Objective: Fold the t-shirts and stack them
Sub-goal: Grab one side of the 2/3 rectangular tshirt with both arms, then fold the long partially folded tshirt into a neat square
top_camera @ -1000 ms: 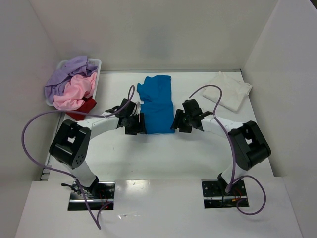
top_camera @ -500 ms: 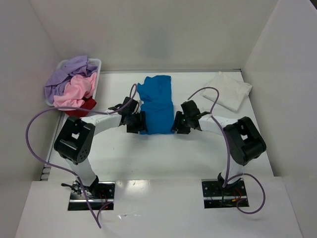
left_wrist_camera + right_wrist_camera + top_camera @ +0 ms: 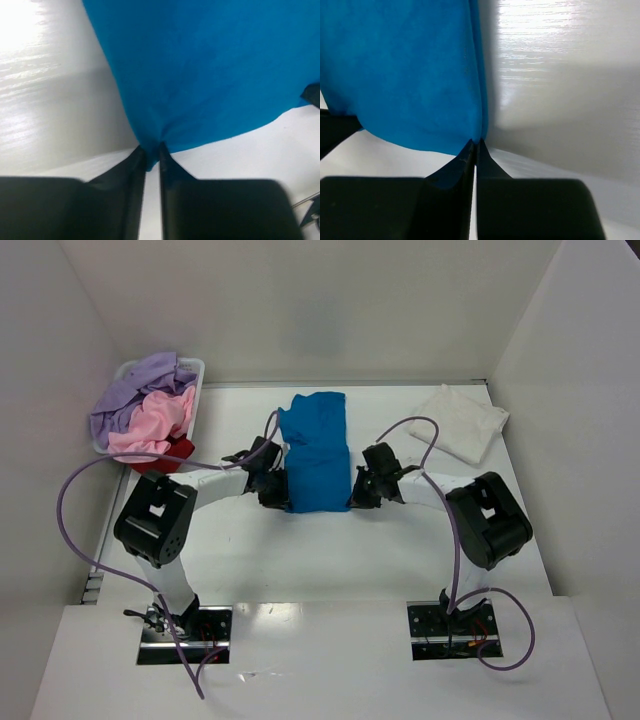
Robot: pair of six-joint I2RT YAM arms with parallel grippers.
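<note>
Left wrist view: left pincer [image 3: 150,148] clamps a thin pinch of blue shirt [image 3: 210,75] hem; right pincer [image 3: 475,143] likewise. Either bite could slip on lifting.

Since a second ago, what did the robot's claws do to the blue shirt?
The left claw and the right claw stayed at the near corners of the blue shirt. Then both closed, each pinching the cloth. The blue shirt lies flat where it was. The white shirt and the basket of clothes stayed put.
</note>
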